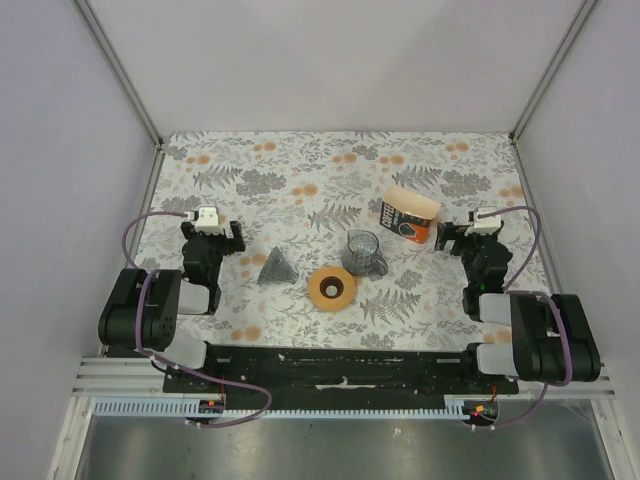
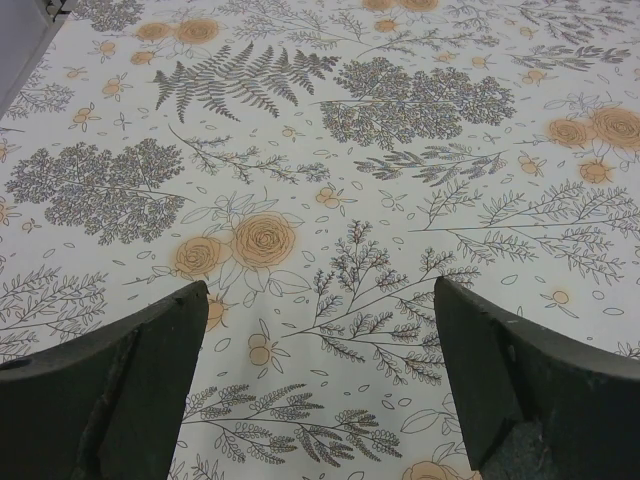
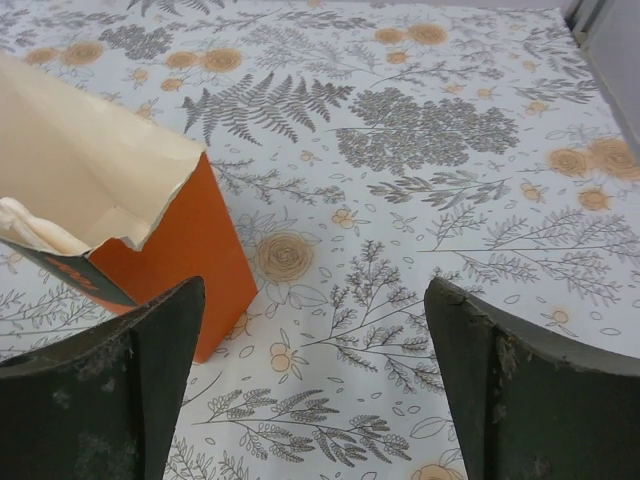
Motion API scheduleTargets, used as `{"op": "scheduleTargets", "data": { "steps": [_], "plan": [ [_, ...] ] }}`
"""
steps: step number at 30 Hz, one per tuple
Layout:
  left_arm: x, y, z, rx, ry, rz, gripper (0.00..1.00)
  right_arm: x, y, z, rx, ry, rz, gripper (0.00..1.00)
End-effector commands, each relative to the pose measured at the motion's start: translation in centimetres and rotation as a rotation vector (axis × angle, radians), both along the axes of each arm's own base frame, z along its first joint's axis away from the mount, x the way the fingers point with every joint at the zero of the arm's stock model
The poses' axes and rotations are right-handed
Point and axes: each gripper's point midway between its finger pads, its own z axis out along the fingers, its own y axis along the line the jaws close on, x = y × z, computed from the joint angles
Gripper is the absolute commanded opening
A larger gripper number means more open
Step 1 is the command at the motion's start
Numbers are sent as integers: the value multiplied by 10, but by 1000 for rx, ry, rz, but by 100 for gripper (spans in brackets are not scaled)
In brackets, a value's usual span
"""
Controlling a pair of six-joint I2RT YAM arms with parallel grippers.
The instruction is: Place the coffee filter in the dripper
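The small round orange-tan funnel dripper (image 1: 332, 289) sits on the flowery counter (image 1: 300, 170), in front of the two arms. Its dark cone has nothing in it, so the job looks like it is only at the start.

Just behind the dripper and a bit to its right stands a clear glass cup with a handle (image 1: 364, 251). Past the cup, farther back and right of the dripper, stands an orange and tan paper packet (image 1: 408, 218) with its top torn open. In the right wrist view, something thin and white (image 3: 30, 228) peeks out inside the packet. That is most likely the white paper coffee filter, but only a small bit shows. A grey pyramid-shaped thing (image 1: 277, 268) sits just left of the dripper.

The left claw (image 2: 318, 290) is wide open and holds nothing. It is well to the left of the dripper, over bare counter. The right claw (image 3: 313, 290) is wide open too, with nothing in it. It is far right of the dripper, with the packet's open mouth just by its left finger.

The step in hand seems to be getting a filter out. Next, the right claw would need to turn to the packet's mouth, pinch the thin white paper softly, and pull one out. The packet is light and could tip over.
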Motion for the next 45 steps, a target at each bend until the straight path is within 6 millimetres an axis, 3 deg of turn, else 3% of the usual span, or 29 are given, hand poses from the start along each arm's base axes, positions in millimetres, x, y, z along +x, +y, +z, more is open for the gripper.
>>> {"op": "scheduleTargets", "data": {
  "steps": [1,5,11,15,18,20,23,26,30,32,35,39,45],
  "plan": [
    [1,2,8,28,-31,-4,100,0,-24,37,53,-106,-160,98],
    [1,2,8,31,-31,-4,100,-3,-25,54,86,-51,-178,98],
    [1,2,10,32,-30,-6,100,-7,-6,116,161,-99,-90,98],
    [24,-5,29,45,93,-47,98,-14,26,151,186,-83,89,98],
    [40,-27,39,73,272,-204,87,-21,57,172,221,-53,252,97],
    [37,-50,56,65,367,-360,77,-27,78,178,208,-4,316,94],
    [2,-80,69,19,494,-578,73,-35,96,167,142,121,306,92],
    [-36,-98,82,12,536,-739,74,-45,119,156,43,223,309,90],
    [-82,-108,71,-1,669,-850,77,-53,138,133,-9,360,299,88],
    [-94,-110,63,-4,724,-863,80,-53,154,121,2,412,329,84],
    [-105,-117,56,4,755,-888,84,-50,183,109,-3,463,380,81],
    [-104,-124,48,12,771,-877,85,-38,205,86,-25,551,407,77],
    [-103,-125,41,6,800,-866,85,-22,215,55,-56,638,387,62]
  ]
}}
